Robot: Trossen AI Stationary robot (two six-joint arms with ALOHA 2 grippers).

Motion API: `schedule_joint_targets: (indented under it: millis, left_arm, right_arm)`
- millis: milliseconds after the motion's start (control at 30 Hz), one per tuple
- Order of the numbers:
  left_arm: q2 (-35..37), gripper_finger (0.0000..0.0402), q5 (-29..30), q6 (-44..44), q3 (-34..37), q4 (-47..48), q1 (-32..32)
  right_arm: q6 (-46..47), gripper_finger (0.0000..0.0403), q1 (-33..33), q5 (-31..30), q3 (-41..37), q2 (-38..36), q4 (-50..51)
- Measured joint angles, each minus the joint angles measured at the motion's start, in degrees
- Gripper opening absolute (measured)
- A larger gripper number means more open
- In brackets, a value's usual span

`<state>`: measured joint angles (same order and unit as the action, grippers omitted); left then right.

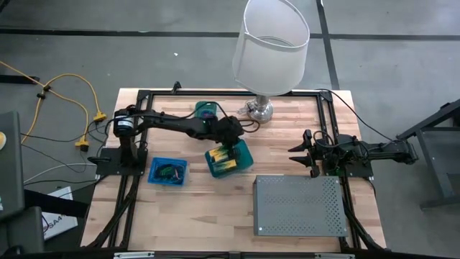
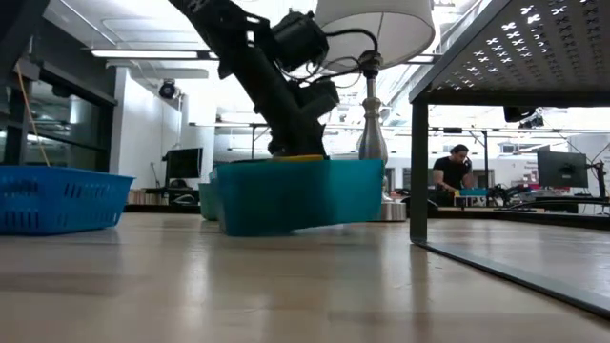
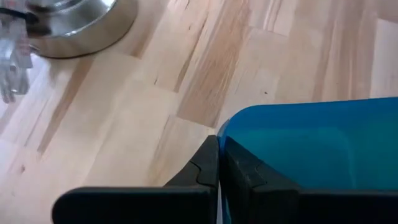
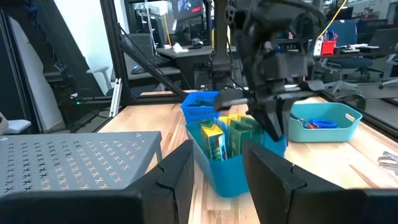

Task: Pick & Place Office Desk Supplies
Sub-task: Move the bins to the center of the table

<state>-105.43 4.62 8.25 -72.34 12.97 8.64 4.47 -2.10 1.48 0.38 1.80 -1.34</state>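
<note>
A teal bin with yellow-and-green blocks standing in it sits mid-table. My left gripper is shut on its rim, on the side facing the lamp. A blue mesh basket holding small loops rests on the table to the bin's left. A second teal tray with blue loops stands at the far edge. My right gripper waits open and level at the table's right side, touching nothing. My left gripper pinches the teal bin's thin wall at its rim, with one finger on each side of the wall. The fingers slant down from the table's left and far side. In the low view the bin's bottom slants, with one end off the table.
A lamp with a white shade and chrome base stands at the far edge, close behind the bin. A grey perforated box fills the near right. Black frame rails run along the table's sides.
</note>
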Motion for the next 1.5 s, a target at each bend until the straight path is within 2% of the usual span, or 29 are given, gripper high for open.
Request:
schedule_joint_targets:
  millis: [233, 633, 900, 1033, 1167, 1367, 1500]
  left_arm:
    - [-2.6, 0.0011, -0.6, 0.4, 0.0, -3.0, 0.3]
    - [-2.5, 0.0069, -0.6, 0.5, 0.1, -4.8, 0.0]
    - [2.2, 0.0087, -0.4, -1.0, -0.5, -3.3, -0.5]
    - [6.6, 0.0088, 0.2, -6.1, -0.5, -0.2, -3.5]
    - [10.3, 0.0088, 1.7, -7.4, -0.5, 4.0, -7.7]
    - [15.2, 0.0088, 3.3, -1.7, 3.2, 8.2, -14.1]
    - [19.6, 0.0088, 9.6, 4.3, 8.6, 8.2, -19.6]
  right_arm:
    - [0.0, 0.0126, 0.0, 0.0, 0.0, 0.0, -0.1]
    - [0.0, 0.0126, 0.0, 0.0, 0.0, 0.0, -0.1]
    - [0.0, 0.0126, 0.0, 0.0, 0.0, 0.0, -0.1]
    - [0.0, 0.0126, 0.0, 0.0, 0.0, 0.0, -0.1]
    - [0.0, 0.0126, 0.0, 0.0, 0.0, 0.0, -0.1]
    - [0.0, 0.0126, 0.0, 0.0, 0.0, 0.0, -0.1]
    - [0.0, 0.0126, 0.0, 0.0, 0.0, 0.0, -0.1]
